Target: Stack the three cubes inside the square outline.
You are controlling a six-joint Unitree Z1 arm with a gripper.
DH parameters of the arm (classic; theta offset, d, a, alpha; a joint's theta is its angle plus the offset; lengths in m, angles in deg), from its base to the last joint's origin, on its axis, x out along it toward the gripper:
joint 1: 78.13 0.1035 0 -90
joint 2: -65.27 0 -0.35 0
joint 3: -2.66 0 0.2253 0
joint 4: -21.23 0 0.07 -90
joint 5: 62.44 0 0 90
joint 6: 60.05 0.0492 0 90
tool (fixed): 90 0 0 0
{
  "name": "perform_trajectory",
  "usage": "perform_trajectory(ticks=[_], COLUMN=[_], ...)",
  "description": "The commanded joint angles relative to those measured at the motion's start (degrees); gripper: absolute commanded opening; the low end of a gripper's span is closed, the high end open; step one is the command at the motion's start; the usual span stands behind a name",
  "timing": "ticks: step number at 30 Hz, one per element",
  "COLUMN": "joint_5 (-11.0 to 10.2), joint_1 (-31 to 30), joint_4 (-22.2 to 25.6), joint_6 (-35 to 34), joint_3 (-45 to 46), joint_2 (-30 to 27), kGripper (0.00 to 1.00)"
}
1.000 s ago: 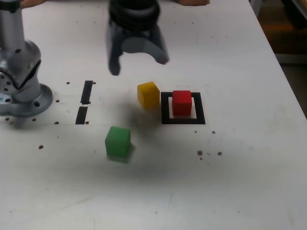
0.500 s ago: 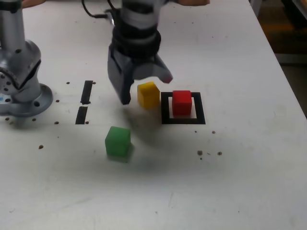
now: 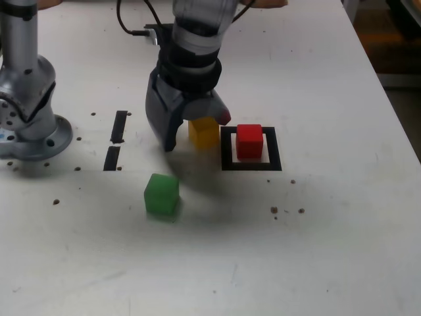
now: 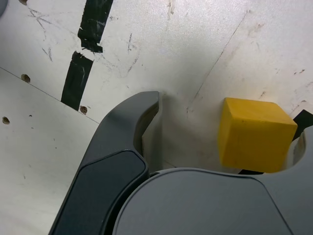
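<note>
The red cube [image 3: 249, 141] sits inside the square outline [image 3: 274, 158]; nothing is stacked yet. The yellow cube [image 4: 257, 137], beside the outline, and the green cube [image 3: 162, 194], farther off, remain to be stacked. The claw [image 3: 197, 133] is spread, holding nothing.

Tool [image 3: 197, 133], one, open: now lower and nearer the tabletop [image 3: 316, 230]; yellow cube [image 3: 204, 135], one: its top now partly covered by the tool.

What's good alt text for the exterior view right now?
An open grey robot gripper hovers over a yellow cube; to its right a red cube sits inside a black tape square, with a green cube nearer the camera.
</note>
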Motion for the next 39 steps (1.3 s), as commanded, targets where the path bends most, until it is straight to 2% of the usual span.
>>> perform_trajectory(ticks=[1,5,10,15,18,27,30,36,39], joint_5=[0.0,0.0,0.1,0.4,0.3,-0.5,-0.9,-2.2,-3.6], joint_1=[0.2,0.2,0.2,0.2,0.2,0.2,0.2,-0.7,-2.0], joint_4=[-0.7,-1.9,-2.1,-1.7,-1.7,-1.4,1.5,15.8,20.3], joint_6=[0.2,0.4,0.6,0.6,0.6,0.9,1.2,3.3,7.2], joint_3=[0.0,-0.2,-0.3,-0.2,-0.2,-0.5,-1.8,-12.6,-20.4], joint_2=[0.7,2.1,3.0,2.8,2.7,1.3,-0.2,-3.2,-3.1], kGripper=[0.83,0.78,0.63,0.36,0.25,0.12,0.1,0.1,0.1])
